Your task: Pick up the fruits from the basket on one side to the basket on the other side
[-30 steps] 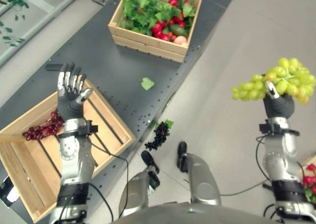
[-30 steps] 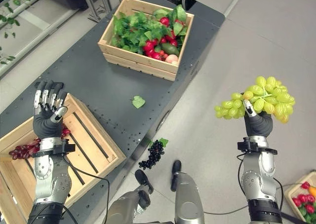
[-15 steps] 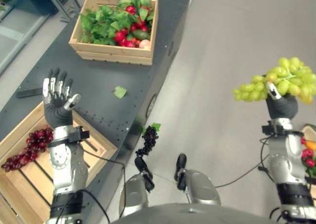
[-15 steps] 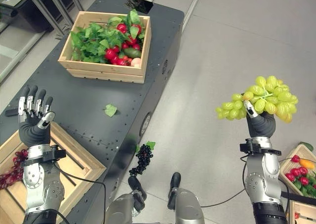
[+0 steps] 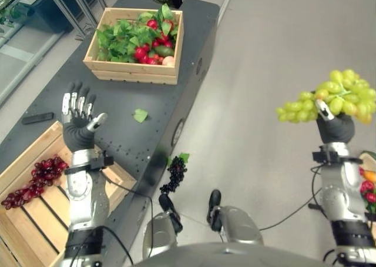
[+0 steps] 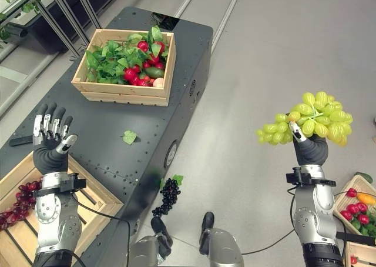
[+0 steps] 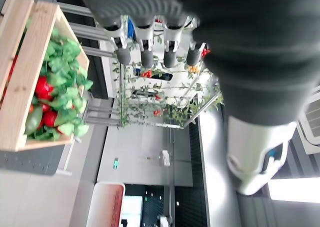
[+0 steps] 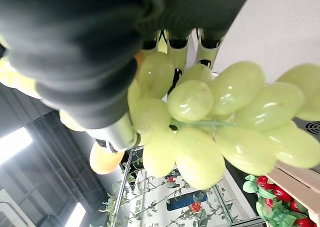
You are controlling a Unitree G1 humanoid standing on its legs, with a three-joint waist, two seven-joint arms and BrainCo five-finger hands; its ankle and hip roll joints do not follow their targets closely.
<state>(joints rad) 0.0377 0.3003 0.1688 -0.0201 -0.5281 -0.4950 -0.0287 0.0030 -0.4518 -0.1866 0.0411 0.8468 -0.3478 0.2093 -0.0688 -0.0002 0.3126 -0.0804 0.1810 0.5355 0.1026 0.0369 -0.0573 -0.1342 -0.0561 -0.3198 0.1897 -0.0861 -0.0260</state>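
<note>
Grapes (image 6: 308,119) stayed clutched in the raised right hand (image 6: 309,148) while the view swung, left hand (image 5: 78,126) spread, transfer to the crate (image 5: 23,161) unfinished

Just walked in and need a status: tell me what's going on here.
The robot's right hand holds a bunch of green grapes up over the floor, away from the dark table. Its left hand is raised open and holds nothing, above a slatted wooden crate containing red grapes. A dark grape bunch lies on the floor.
</note>
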